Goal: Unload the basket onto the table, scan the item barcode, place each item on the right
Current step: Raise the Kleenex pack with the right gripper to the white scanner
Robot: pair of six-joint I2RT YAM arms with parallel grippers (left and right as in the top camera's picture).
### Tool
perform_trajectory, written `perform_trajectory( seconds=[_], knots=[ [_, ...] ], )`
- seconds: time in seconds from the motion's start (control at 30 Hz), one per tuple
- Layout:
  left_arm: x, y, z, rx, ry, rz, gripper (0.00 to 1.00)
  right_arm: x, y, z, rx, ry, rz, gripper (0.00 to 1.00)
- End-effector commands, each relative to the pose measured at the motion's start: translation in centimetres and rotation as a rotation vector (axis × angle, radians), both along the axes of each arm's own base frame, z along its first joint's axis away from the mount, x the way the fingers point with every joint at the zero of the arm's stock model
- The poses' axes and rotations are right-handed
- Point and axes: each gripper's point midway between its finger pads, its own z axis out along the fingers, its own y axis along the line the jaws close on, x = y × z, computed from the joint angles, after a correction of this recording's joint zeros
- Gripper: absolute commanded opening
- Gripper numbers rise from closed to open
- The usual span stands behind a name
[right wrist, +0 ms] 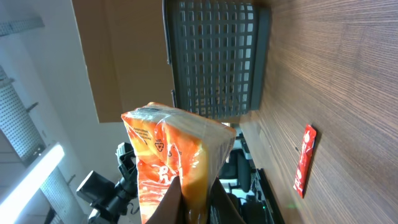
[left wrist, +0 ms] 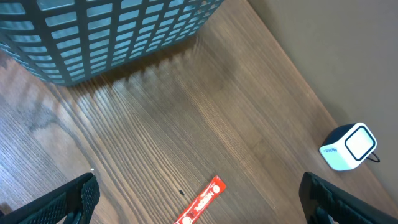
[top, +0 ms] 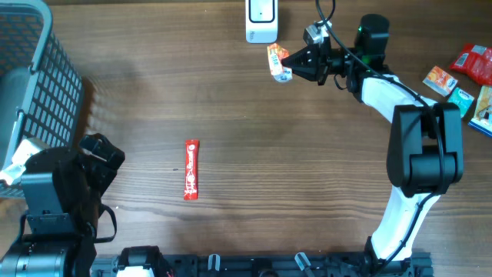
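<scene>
Briefly, setting: a wooden table [top: 269, 231] was viewed from above, with a white scanner [top: 261, 19] at its far edge.
Task item: an orange snack packet [top: 278, 61] was held off the table, just beside the scanner.
Right gripper [top: 292, 65]: its fingers were clamped together on one edge of the packet.
Left gripper [top: 104, 158]: its fingers [left wrist: 68, 202] were spread wide with nothing between them, near a grey basket [top: 46, 77].
Handling: the packet was judged light, soft and crinkly, its glossy film likely slippery and its contents crushable. A pinch on a sealed edge was judged best, so that the printed faces were left uncovered.
Hidden: no barcode was made out in any view. Only the right fingertips were in view at the bottom of the wrist picture. The print was too blurred to be read. Whether a printed face was turned to the scanner could not be told.
Other: a red stick sachet [top: 191, 169] lay flat at mid-table, well apart.
</scene>
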Motion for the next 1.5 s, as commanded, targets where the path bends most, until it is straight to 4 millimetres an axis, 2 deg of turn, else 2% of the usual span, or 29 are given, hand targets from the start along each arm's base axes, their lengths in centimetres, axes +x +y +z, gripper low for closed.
perform_trajectory(
  seconds=[0.0,0.93,1.47],
  knots=[
    [0.0,0.1,0.2,-0.007,-0.008,0.013,1.00,-0.9,0.0,0.2,0.017,0.000,0.062,0.04],
    [0.0,0.1,0.2,-0.007,-0.008,0.013,1.00,-0.5,0.1,0.4,0.013,-0.037,0.045,0.04],
    [0.0,0.1,0.2,-0.007,-0.008,0.013,1.00,0.6,0.1,0.1,-0.003,-0.069,-0.023,0.04]
  ],
)
